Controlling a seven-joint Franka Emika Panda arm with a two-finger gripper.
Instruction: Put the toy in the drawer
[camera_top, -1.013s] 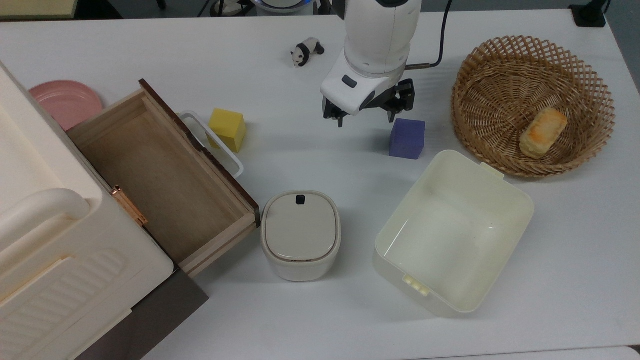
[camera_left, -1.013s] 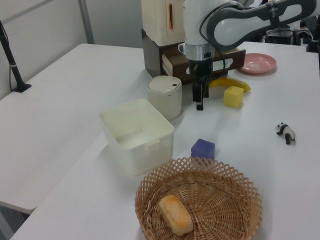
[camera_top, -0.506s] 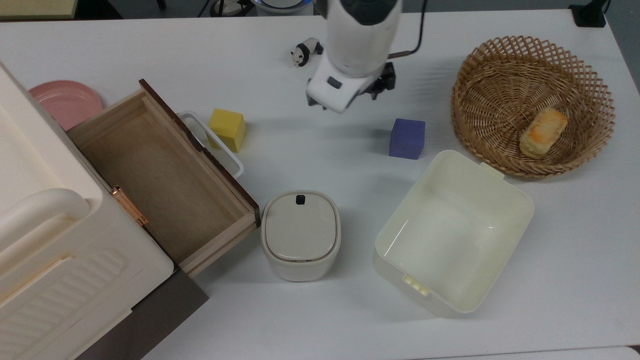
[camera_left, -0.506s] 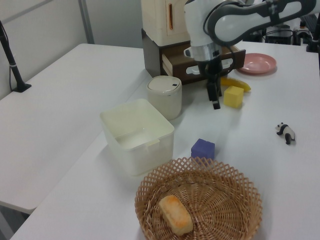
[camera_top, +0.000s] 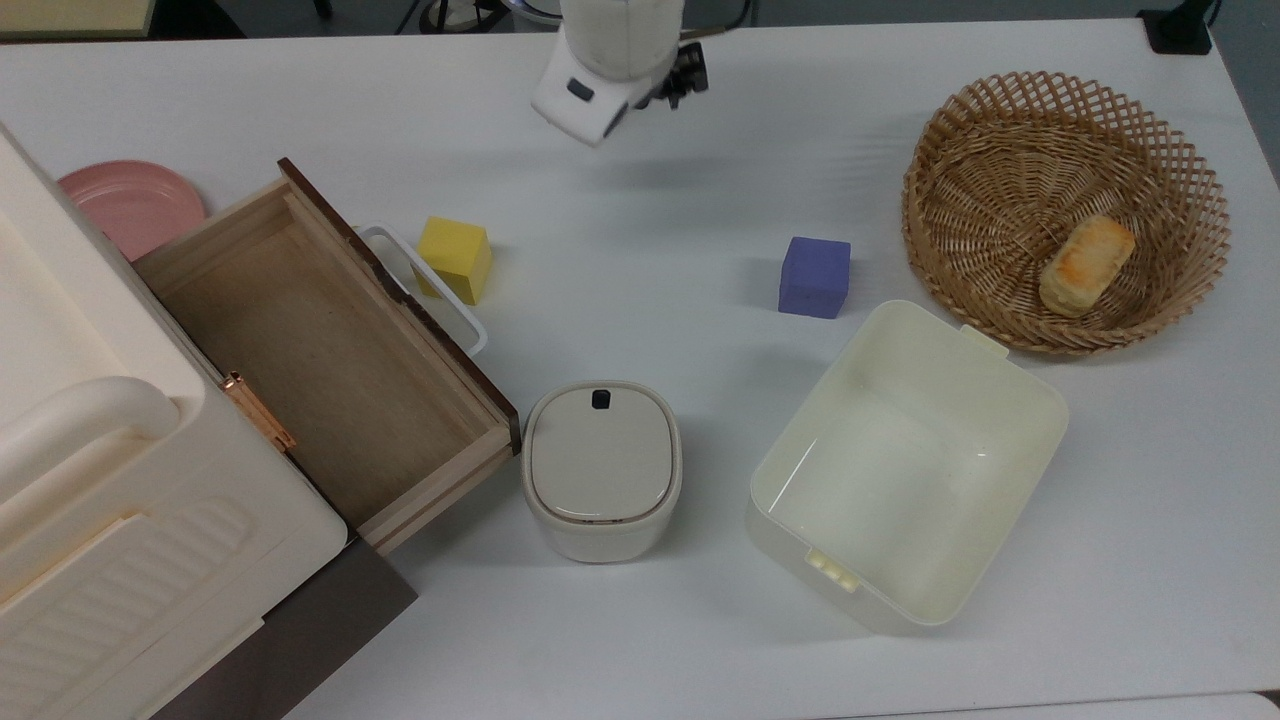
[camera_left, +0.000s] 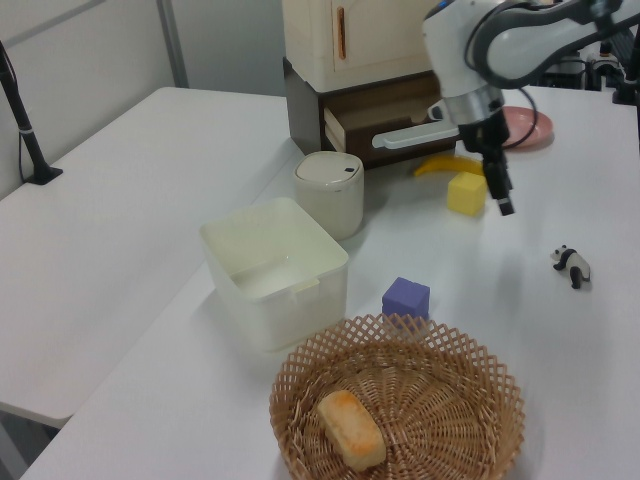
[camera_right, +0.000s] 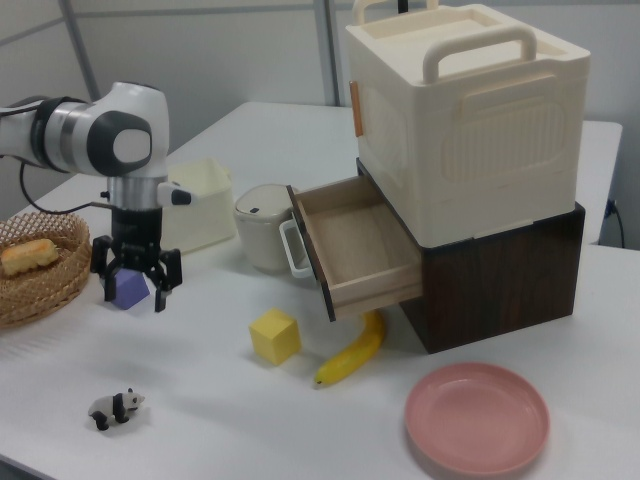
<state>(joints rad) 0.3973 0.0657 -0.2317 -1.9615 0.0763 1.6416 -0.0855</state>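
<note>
In the right view, nearest the camera, the toy (camera_right: 116, 407) stands on the white table (camera_right: 220, 420), a small panda on four legs, well apart from everything else. To the right view's right lies a pink plate (camera_right: 477, 418). Farther back sit a yellow cube (camera_right: 275, 335) and a banana (camera_right: 352, 351), the banana lying just under the front corner of the drawer (camera_right: 350, 245).

The drawer is pulled out of a dark brown cabinet (camera_right: 500, 270) and its light-wood inside is bare; a white handle (camera_right: 291, 250) is on its front. A cream box (camera_right: 465, 110) with carrying handles sits on top of the cabinet.

The gripper (camera_right: 136, 285) hangs above the table at the right view's left, its fingers (camera_right: 160, 290) spread apart and holding nothing. It is above and behind the toy, not touching it. A purple cube (camera_right: 128, 290) shows between and behind the fingers. In the left view the gripper (camera_left: 503, 200) points down just beside the yellow cube (camera_left: 466, 193), with the toy (camera_left: 571, 265) lower and to the left view's right.

Behind these stand a lidded cream pot (camera_right: 262, 240) and an open cream bin (camera_right: 198, 205). A wicker basket (camera_right: 45, 275) at the right view's left edge holds a bread roll (camera_right: 27, 254).

No brand, label or writing can be read on any of these.
</note>
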